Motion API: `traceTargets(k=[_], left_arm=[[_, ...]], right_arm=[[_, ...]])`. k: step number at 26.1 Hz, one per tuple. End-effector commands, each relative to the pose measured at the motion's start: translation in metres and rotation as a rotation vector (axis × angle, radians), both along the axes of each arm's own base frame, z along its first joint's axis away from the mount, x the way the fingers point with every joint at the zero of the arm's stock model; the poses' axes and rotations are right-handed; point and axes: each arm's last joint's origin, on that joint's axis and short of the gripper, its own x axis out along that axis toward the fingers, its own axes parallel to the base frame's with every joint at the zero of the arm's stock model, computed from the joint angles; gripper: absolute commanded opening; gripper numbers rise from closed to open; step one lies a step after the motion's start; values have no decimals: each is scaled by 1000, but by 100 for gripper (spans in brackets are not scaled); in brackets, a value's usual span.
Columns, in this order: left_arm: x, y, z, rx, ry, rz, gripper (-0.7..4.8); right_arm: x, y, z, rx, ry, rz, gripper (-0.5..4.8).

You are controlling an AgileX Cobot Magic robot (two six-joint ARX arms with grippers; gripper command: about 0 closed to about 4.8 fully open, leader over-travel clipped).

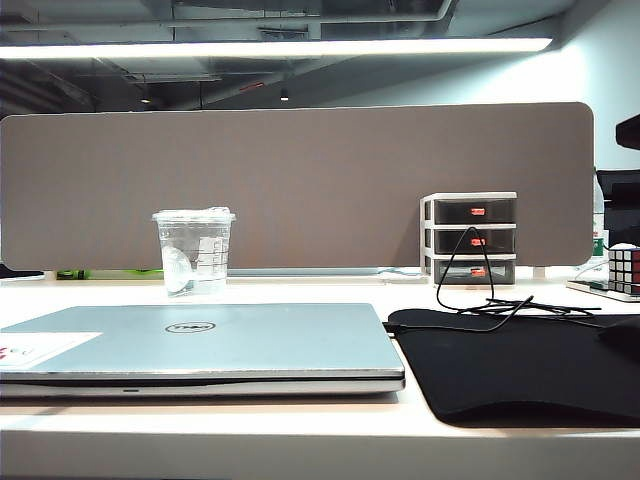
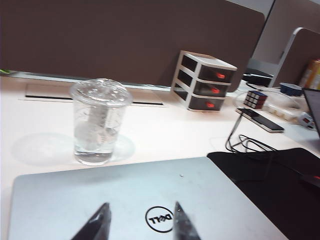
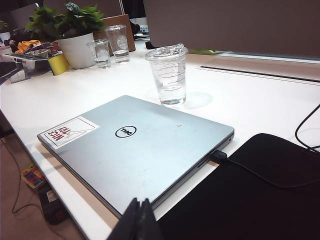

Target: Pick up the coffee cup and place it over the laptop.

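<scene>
The coffee cup [image 1: 194, 252], clear plastic with a flat lid, stands upright on the white table just behind the closed silver laptop [image 1: 200, 345]. The left wrist view has the cup [image 2: 100, 122] beyond the laptop's lid [image 2: 60, 200]. My left gripper [image 2: 140, 220] is held up in front of the laptop, open, with nothing between its fingers. In the right wrist view my right gripper [image 3: 140, 215] is shut and empty, held up short of the laptop's [image 3: 135, 145] near corner, far from the cup [image 3: 168, 75]. Neither gripper shows in the exterior view.
A black mouse mat [image 1: 520, 365] lies right of the laptop with a black cable [image 1: 480, 300] on it. A small drawer unit [image 1: 470, 238] and a Rubik's cube [image 1: 624, 268] stand at the back right. A brown partition [image 1: 300, 180] closes the back. Two other cups [image 3: 110, 45] and a potted plant [image 3: 75, 40] stand further off.
</scene>
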Motion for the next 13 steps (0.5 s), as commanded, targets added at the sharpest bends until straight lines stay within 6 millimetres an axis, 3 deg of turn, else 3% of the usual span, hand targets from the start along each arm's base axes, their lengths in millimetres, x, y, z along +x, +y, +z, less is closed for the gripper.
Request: traceTargets(k=[1,5,9,13], left_arm=[[0,0,1,-14,-3,-13,156],[-2,1,9,-25,-19,14,157],[-2,2,32,-29,-38,36,156],[18,-1,53,26,-42,58,170]], right_arm=[[0,0,-1,4,-3,3,-6],[0,0,-1,4,-3,3,-6],[0,0,-1,4,-2,3,-6],[0,0,-1,4,-2,3,-6]])
